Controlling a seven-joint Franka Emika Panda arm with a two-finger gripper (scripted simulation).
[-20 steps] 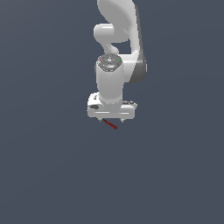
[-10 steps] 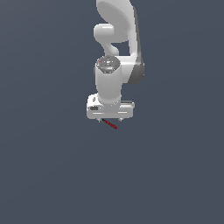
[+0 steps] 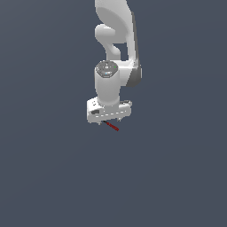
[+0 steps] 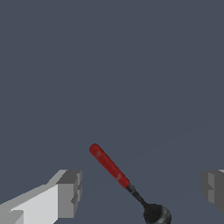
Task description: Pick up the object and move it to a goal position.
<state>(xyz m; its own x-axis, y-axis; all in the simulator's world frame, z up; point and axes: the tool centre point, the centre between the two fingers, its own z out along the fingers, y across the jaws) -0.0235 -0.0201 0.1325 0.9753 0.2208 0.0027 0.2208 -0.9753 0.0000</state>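
— Where was the object (image 4: 114,171) relative to the hand (image 3: 108,122)?

— Directly beneath it. In the wrist view it lay on the grey table (image 4: 131,65) in the gap between the two fingers (image 4: 69,192), touching neither. The hand was spread wide and held nothing.

— And its long axis?

— Slanted across the gap, not in line with the fingers and not square to them. The red rod end pointed away from the camera and a little toward one finger; the slim black part ran back to a rounded dark head (image 4: 156,214) at the picture's edge.

— Did the exterior view agree?

— Yes. The red part poked out from under the hand, slanting down toward the exterior view's right. The black end was hidden there.

— So what did the next move turn on?

— In my judgement, on the fingers closing across the rod, perhaps after a small wrist turn to square them to it.
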